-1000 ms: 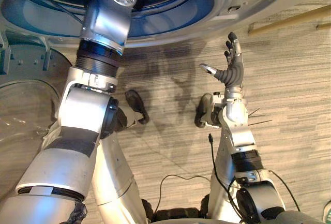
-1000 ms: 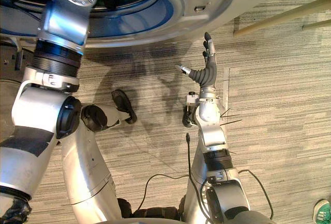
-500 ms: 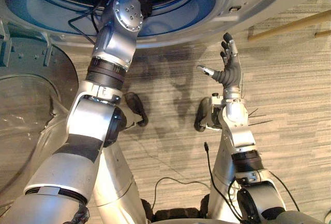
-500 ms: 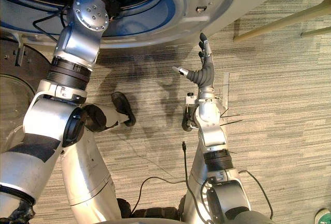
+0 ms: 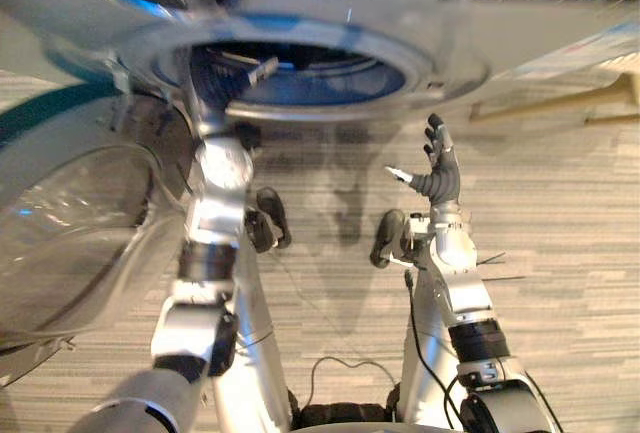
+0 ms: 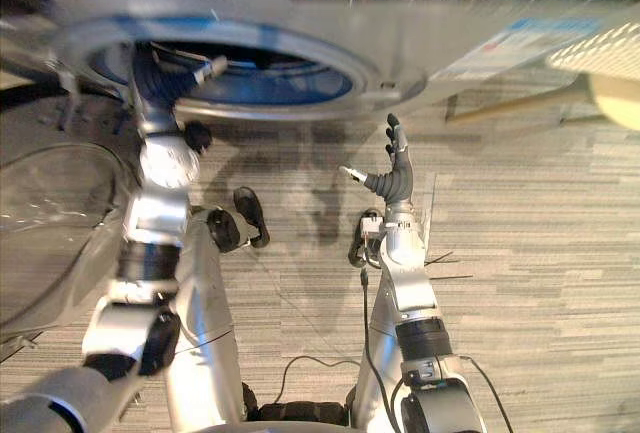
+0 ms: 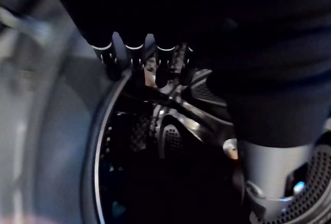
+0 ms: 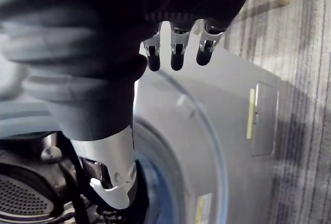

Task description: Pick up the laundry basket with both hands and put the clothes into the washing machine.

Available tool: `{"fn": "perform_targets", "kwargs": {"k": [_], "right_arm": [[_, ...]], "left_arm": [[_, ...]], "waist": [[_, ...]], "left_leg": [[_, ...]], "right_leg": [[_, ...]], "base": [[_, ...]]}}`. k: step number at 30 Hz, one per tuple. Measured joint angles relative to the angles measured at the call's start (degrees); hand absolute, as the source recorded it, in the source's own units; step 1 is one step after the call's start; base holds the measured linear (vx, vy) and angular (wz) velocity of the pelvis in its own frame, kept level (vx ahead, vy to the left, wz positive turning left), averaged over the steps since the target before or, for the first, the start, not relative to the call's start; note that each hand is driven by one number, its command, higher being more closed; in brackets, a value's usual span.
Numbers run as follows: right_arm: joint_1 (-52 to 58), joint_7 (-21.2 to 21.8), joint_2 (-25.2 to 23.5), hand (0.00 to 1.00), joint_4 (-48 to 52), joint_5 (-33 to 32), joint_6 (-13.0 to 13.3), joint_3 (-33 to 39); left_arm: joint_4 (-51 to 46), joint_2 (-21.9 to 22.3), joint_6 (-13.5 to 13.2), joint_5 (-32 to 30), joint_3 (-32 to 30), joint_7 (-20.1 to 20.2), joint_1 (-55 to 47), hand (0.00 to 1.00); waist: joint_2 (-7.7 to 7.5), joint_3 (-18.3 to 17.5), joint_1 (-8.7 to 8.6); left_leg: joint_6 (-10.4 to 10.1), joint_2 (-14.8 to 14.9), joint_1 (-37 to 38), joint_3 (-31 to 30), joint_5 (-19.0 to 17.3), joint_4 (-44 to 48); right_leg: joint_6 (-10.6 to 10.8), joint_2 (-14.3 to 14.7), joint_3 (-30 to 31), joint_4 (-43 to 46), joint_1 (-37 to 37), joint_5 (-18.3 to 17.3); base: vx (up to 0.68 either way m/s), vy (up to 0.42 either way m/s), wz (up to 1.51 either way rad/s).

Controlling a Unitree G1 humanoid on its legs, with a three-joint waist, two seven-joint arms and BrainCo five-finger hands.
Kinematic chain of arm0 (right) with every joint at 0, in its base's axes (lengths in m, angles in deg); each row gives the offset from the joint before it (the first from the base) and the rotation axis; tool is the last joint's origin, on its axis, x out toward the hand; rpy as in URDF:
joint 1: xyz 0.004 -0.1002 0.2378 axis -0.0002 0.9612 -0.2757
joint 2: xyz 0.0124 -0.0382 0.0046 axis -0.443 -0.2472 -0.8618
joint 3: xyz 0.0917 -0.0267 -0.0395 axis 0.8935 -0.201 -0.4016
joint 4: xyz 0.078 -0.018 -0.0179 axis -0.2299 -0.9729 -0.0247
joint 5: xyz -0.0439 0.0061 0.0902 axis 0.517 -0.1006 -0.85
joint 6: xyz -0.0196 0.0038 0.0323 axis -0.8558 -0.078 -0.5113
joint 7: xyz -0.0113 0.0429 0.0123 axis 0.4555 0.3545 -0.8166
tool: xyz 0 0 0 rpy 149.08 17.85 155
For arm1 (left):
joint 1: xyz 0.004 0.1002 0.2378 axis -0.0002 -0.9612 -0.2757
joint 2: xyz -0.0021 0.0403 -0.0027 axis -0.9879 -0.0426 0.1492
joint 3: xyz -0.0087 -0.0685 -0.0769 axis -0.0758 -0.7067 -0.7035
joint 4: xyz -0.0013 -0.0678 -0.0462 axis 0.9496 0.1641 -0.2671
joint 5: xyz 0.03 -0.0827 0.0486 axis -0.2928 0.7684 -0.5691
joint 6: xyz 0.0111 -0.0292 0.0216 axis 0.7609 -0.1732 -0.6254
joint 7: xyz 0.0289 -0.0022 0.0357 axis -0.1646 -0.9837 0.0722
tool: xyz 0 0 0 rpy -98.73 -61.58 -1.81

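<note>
- Washing machine (image 5: 430, 48): at the top of the head views, grey front w/ round opening facing the robot, blue-tinted ring around the mouth.
- Door (image 5: 70, 223): swung fully open to the robot's left, clear bowl-shaped glass in a grey rim, hanging over the floor (image 5: 560, 213).
- Drum (image 7: 170, 131): dark inside; perforated metal wall and a raised rib show in the left wrist view. Can't tell what lies in it, too dark.
- Left robot hand (image 7: 134, 61): arm goes up and in through the mouth, so the hand is at the opening of the drum. Fingers in a loose row, spread apart from the thumb, nothing between them, not touching the metal as far as the wrist view shows.
- Right robot hand (image 5: 440, 178): raised in front of the machine, below and to the right of the opening, over striped grey carpet. Fingers straight and pointing up, thumb out to the side, holding nothing, clear of the front panel.
- Right wrist view: fingers point at the machine's front; small rectangular hatch (image 8: 264, 118) on the panel beside the door ring.
</note>
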Motion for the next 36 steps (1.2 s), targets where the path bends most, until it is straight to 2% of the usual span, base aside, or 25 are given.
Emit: {"fn": "perform_targets", "kwargs": {"k": [2,4,7,11,13,16,18,21,24,29,36], "right_arm": [[2.3,0.5,0.1,0.0,-3.0,0.0,-0.2,0.7],[4.9,0.6,0.0,0.0,-6.9,0.0,-1.2,0.7],[9.5,0.7,0.0,0.0,-12.3,0.0,-1.4,0.8],[13.7,1.6,-0.9,0.0,-19.7,0.0,-1.5,0.6],[14.9,1.7,-1.1,0.0,-26.4,-0.1,-1.8,0.7],[14.9,1.9,-0.3,0.0,-34.6,-0.1,-2.3,0.7],[15.0,2.5,0.4,0.0,-37.4,-0.1,-2.4,1.2],[15.6,3.0,1.1,0.0,-39.8,-0.1,-2.7,1.4],[15.7,3.8,1.2,0.0,-40.9,-0.1,-3.0,1.8],[15.1,4.0,1.4,0.0,-42.7,-0.1,-3.2,1.8],[15.7,4.0,2.1,0.0,-44.8,-0.1,-3.4,1.9]], "left_arm": [[2.9,0.9,-2.3,6.3,2.6,2.3,-6.1,0.0],[6.3,0.9,-4.2,11.0,5.0,5.5,-11.2,0.0],[12.8,1.0,-6.5,14.2,7.4,9.5,-16.9,0.0],[24.8,0.6,-6.9,14.5,7.0,13.1,-20.9,0.0],[31.9,-0.5,-6.9,13.4,6.7,14.3,-22.4,0.0],[37.4,-2.8,-6.8,11.8,6.5,14.7,-23.8,0.0],[39.4,-3.8,-6.6,11.2,5.1,15.2,-24.4,0.0],[41.1,-5.3,-6.4,9.4,4.2,15.2,-25.6,0.0],[42.6,-6.1,-6.4,8.7,4.2,15.3,-25.8,0.0],[44.4,-5.7,-6.5,6.9,4.4,15.5,-25.8,0.0],[46.9,-5.5,-6.4,5.6,5.0,16.5,-27.1,0.0]], "waist": [[0.0,0.0,0.45],[0.03,-1.8,0.51],[-0.04,-4.6,0.8],[-0.18,-9.1,1.01],[0.06,-12.5,0.54],[0.25,-14.8,0.51],[0.5,-15.6,0.37],[0.8,-17.7,0.35],[0.7,-19.3,0.24],[0.89,-19.5,0.16],[1.78,-20.2,0.11]], "left_leg": [[-0.4,-0.7,7.3,0.6,1.1,-4.8],[-1.1,-1.4,13.2,0.7,1.9,-9.5],[-1.5,-2.3,23.1,1.8,3.5,-17.5],[-1.9,-3.5,36.1,3.9,6.6,-30.2],[-2.0,-4.7,42.6,4.9,10.2,-39.7],[-2.2,-6.5,51.2,6.6,15.7,-52.3],[-2.2,-7.7,56.3,7.8,18.6,-59.4],[-2.5,-8.7,62.3,9.2,21.2,-66.6],[-2.6,-9.1,65.6,9.8,21.3,-67.9],[-2.6,-9.2,67.4,10.2,21.2,-68.4],[-2.8,-9.3,68.9,12.6,20.6,-68.4]], "right_leg": [[0.1,0.0,-1.2,-4.5,7.4,0.4],[0.1,0.1,-3.2,-9.3,14.0,1.2],[0.6,0.5,-5.2,-17.6,24.3,3.1],[1.6,2.2,-6.4,-31.2,36.7,7.8],[2.2,3.5,-7.5,-40.9,43.1,11.5],[2.7,5.3,-7.6,-53.1,50.3,17.0],[3.0,6.2,-7.5,-58.3,54.2,19.4],[3.3,7.2,-6.8,-62.7,58.3,21.0],[3.5,7.3,-6.1,-64.2,60.8,21.2],[3.5,7.4,-5.4,-65.3,62.5,21.3],[3.1,7.8,-2.1,-68.4,63.5,23.4]], "base": [[0.17,-0.05,0.15],[0.18,-0.036,0.2],[0.17,-0.008,0.13],[0.12,0.025,-0.08],[0.16,0.014,0.0],[0.16,0.032,-0.16],[0.1,0.029,-0.15],[0.08,0.04,-0.18],[0.06,0.031,-0.13],[-0.02,0.008,-0.05],[-0.03,0.025,-0.2]]}}
